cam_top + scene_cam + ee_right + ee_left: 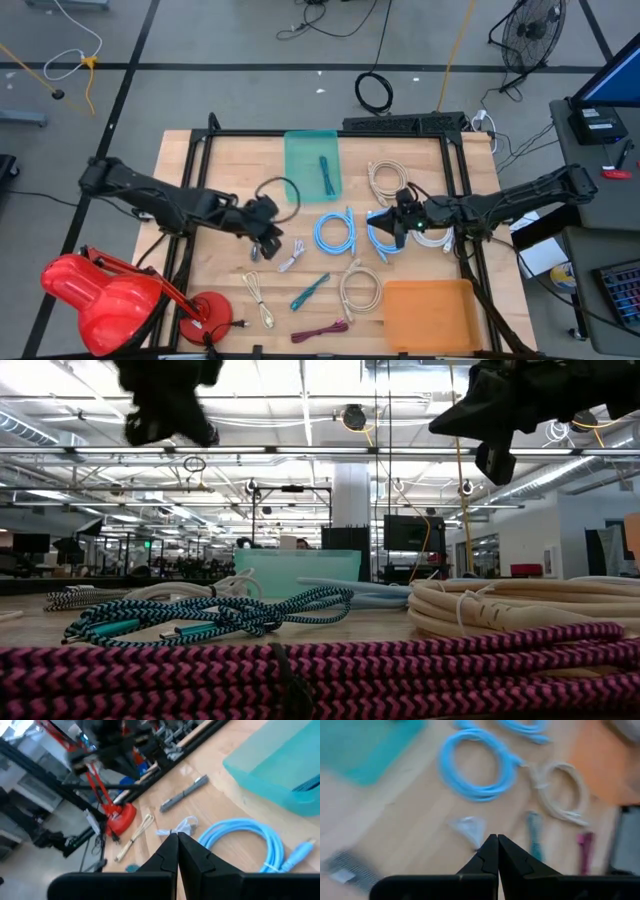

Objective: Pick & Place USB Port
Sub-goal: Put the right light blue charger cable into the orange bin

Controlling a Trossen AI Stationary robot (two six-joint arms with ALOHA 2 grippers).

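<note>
Several coiled USB cables lie loose on the wooden table: two light blue coils (335, 232) (385, 238), beige coils (385, 180) (358, 290), a small white cable (290, 258), a teal braided one (310, 292) and a magenta one (320, 330). Another teal cable lies in the teal tray (300, 150) at the far middle. My left gripper (268, 243) hangs shut above the table, just left of the white cable (470, 827). My right gripper (392, 228) is shut too, above the right blue coil. Both hang well clear of the cables in the low view.
An orange tray (427, 315) sits at the near right. A red desk lamp (110, 295) stands at the near left corner with its base (210, 310) on the table. A black cable loop (280, 195) is part of the left arm. A black frame borders the table.
</note>
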